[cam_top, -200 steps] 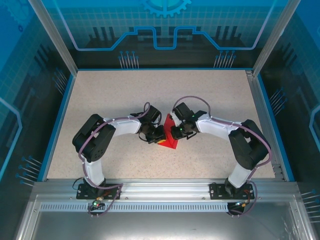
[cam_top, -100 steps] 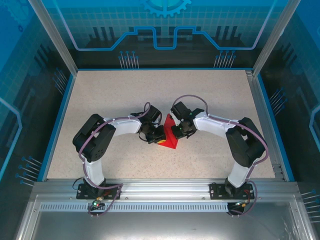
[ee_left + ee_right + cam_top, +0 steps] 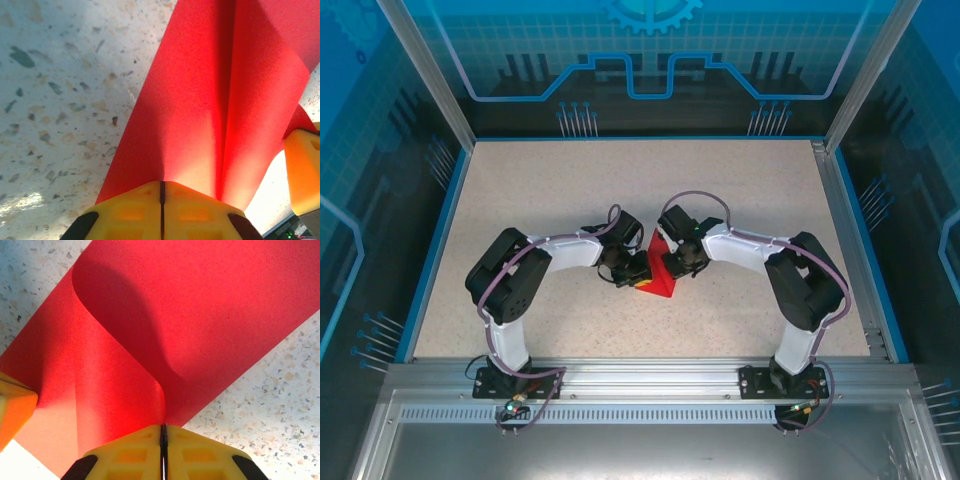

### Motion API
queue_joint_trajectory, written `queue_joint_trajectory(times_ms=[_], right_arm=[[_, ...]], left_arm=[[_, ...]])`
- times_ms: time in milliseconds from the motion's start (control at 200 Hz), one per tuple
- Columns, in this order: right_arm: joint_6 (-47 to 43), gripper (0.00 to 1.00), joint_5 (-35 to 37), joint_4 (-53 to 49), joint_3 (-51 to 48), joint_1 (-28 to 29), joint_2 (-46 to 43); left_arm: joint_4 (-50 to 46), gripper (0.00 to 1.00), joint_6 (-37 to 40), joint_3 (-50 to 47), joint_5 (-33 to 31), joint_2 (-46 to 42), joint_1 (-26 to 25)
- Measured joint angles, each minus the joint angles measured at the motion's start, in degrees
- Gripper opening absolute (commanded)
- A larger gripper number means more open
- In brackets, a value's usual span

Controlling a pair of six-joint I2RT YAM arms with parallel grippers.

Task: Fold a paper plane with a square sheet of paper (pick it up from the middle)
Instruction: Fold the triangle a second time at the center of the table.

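The square sheet of paper (image 3: 658, 275) is bright red and lies mid-table, folded to a point at its far end. My left gripper (image 3: 640, 272) meets it from the left and my right gripper (image 3: 677, 262) from the right. In the left wrist view the yellow fingers (image 3: 161, 186) are shut at the paper's edge, and a raised ridge of paper (image 3: 200, 100) runs away from them. In the right wrist view the gripper (image 3: 163, 427) is shut on a curled-up flap of the red sheet (image 3: 210, 310). The other gripper's yellow fingertip (image 3: 12, 407) shows at the left.
The speckled beige table (image 3: 540, 190) has blue rails on its left, far and right sides. A metal frame (image 3: 640, 380) with both arm bases runs along the near edge. The right gripper's yellow finger (image 3: 302, 167) sits close beside the paper in the left wrist view.
The right arm has shifted a little to the left, pushing its gripper further over the paper. The left arm and its grip have stayed put.
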Motion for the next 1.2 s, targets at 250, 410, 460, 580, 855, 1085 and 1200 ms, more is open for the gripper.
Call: queue_joint_trajectory(times_ms=[250, 410, 460, 580, 855, 1085, 1200], right_arm=[[-0.42, 0.10, 0.20, 0.13, 0.02, 0.02, 0.68], [-0.42, 0.10, 0.17, 0.20, 0.02, 0.00, 1.14], [-0.42, 0.10, 0.20, 0.28, 0.02, 0.00, 1.14], [-0.44, 0.10, 0.17, 0.83, 0.02, 0.00, 1.14], [-0.85, 0.10, -0.07, 1.75, 0.02, 0.00, 1.38], [-1.03, 0.10, -0.04, 1.86, 0.04, 0.00, 2.60], [-1.03, 0.10, -0.02, 1.86, 0.04, 0.00, 2.64]], left_arm=[[0.00, 0.08, 0.00, 0.00, 0.00, 0.00, 0.00], [0.00, 0.08, 0.04, 0.00, 0.00, 0.00, 0.00], [0.00, 0.08, 0.11, 0.02, 0.00, 0.00, 0.00], [0.00, 0.08, 0.13, 0.02, 0.00, 0.00, 0.00], [-0.15, 0.08, 0.13, 0.11, 0.02, 0.07, 0.00], [-0.35, 0.08, 0.13, 0.33, 0.02, 0.13, 0.00], [-0.37, 0.08, 0.13, 0.42, 0.02, 0.26, 0.00]])
